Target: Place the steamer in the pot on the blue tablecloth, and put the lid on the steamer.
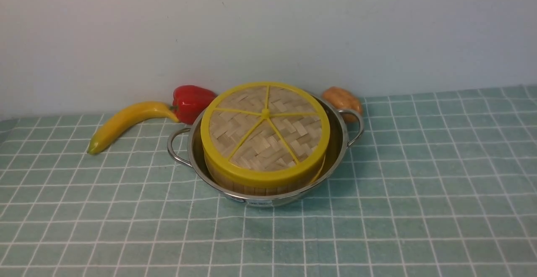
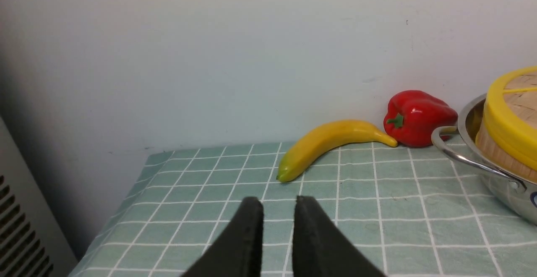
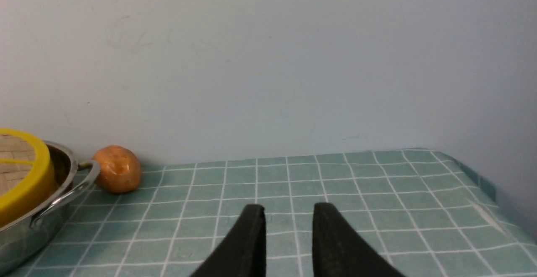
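Both placements look done; only retreat seems left.
Front: lid [image 1: 265,131] caps steamer [image 1: 235,181] inside pot [image 1: 335,153] on blue tablecloth [image 1: 419,210]. Left wrist: left gripper [image 2: 278,210] narrowly parted, empty. Right wrist: right gripper [image 3: 289,216] parted wider, empty.

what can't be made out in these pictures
- Steamer inside: front view, covered by the lid.
- Pot label text: front view, too small and cut by the curve.
- Pot's far side: both wrist views, cut off by the edge.
- Both arms: front view, out of frame.
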